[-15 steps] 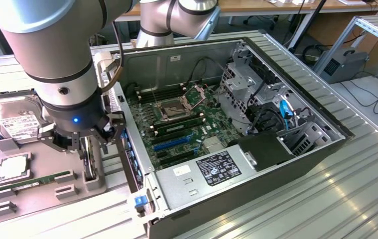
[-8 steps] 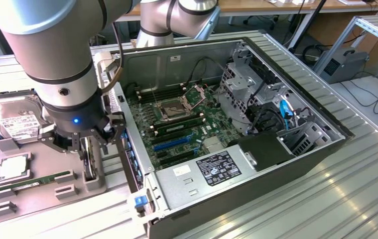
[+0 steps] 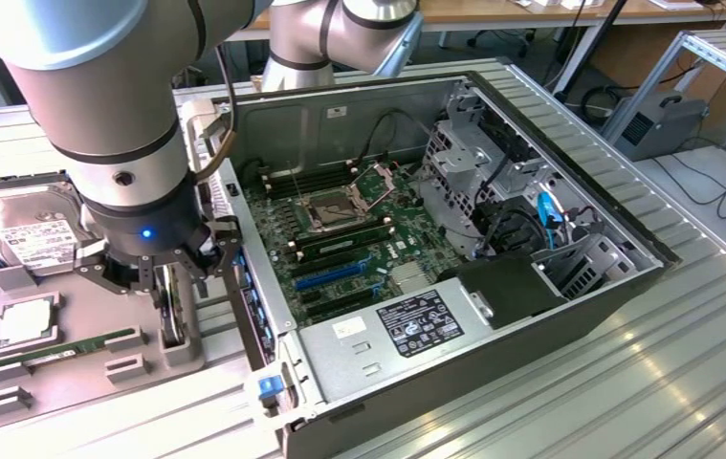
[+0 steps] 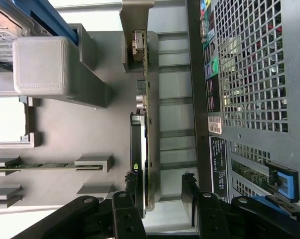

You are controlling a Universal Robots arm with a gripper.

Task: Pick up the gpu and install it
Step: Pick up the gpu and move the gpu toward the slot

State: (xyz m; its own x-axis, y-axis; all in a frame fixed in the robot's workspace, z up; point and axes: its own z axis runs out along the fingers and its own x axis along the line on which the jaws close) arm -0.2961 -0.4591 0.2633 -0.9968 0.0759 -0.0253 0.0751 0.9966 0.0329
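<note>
As gpu [image 4: 138, 149] stands on edge, long axis parallels computer case [image 4: 249, 74].

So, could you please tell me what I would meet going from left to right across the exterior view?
The hard drive → the open gripper astride the gpu → the CPU socket → the blue cable.

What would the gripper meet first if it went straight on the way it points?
Probably the gpu, standing on edge in the grey holder just ahead of the gripper's open fingers; depth is unclear.
</note>
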